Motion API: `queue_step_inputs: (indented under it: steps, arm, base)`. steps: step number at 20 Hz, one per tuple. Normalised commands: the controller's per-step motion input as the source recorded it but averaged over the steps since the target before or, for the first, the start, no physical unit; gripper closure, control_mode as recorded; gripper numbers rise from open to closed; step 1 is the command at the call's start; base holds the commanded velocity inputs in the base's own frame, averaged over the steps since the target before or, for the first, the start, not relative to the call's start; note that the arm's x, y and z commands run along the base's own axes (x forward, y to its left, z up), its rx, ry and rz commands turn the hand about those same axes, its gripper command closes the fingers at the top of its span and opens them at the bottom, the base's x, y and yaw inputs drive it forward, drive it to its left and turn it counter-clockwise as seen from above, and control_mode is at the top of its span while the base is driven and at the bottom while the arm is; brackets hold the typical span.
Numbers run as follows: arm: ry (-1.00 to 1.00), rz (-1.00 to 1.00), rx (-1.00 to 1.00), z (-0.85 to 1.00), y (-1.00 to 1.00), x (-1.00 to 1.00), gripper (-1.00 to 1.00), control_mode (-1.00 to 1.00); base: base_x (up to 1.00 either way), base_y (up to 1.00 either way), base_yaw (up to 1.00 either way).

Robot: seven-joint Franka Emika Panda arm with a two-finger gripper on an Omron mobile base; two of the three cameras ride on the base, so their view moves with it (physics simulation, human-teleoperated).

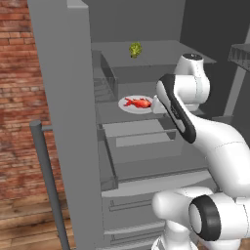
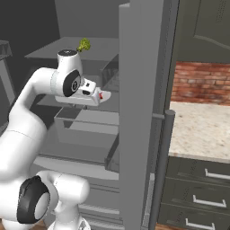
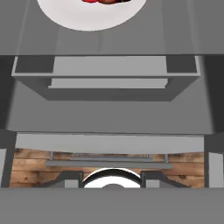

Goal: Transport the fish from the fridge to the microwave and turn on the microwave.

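The fridge (image 1: pixel 68 122) is plain grey throughout, shelves, drawers and long bar handle (image 1: pixel 48 180) alike. The fish (image 1: pixel 138 102) is bright red-orange on a white plate (image 1: pixel 128 108). A small yellow-green leafy vegetable (image 1: pixel 135 49) sits on an upper shelf. The arm (image 1: pixel 215 146) is white with black joints. A red brick wall (image 1: pixel 19 97) shows mortar lines; the floor (image 1: pixel 24 224) is brown wood planks. The bench (image 2: pixel 197 130) looks speckled beige, perhaps stone, over dark cabinets (image 2: pixel 197 188) with silvery handles.

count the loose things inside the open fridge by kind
fish: 1
white plate under the fish: 1
leafy vegetable on the upper shelf: 1
total: 3
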Motion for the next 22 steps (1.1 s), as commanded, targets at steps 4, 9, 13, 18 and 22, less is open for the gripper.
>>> queue_step_inputs:
  steps: [4,9,13,18,22]
  arm:
    - [-0.12,0.0,0.0,0.01,0.0,0.0,-1.0,-1.0]
    - [-0.2,0.0,0.0,0.12,0.0,0.0,-1.0,-1.0]
    - [-0.12,-0.02,0.0,0.27,0.0,0.0,-1.0,-1.0]
    - [-0.03,0.0,0.0,0.24,0.1,0.15,-1.0,-1.0]
    - [0.0,0.01,-0.01,0.05,0.22,0.34,-1.0,-1.0]
  base:
    - [0.0,0.0,0.0]
    - [0.0,0.0,0.0]
    - [0.0,0.0,0.0]
    - [0.0,0.0,0.0]
    - [0.0,0.0,0.0]
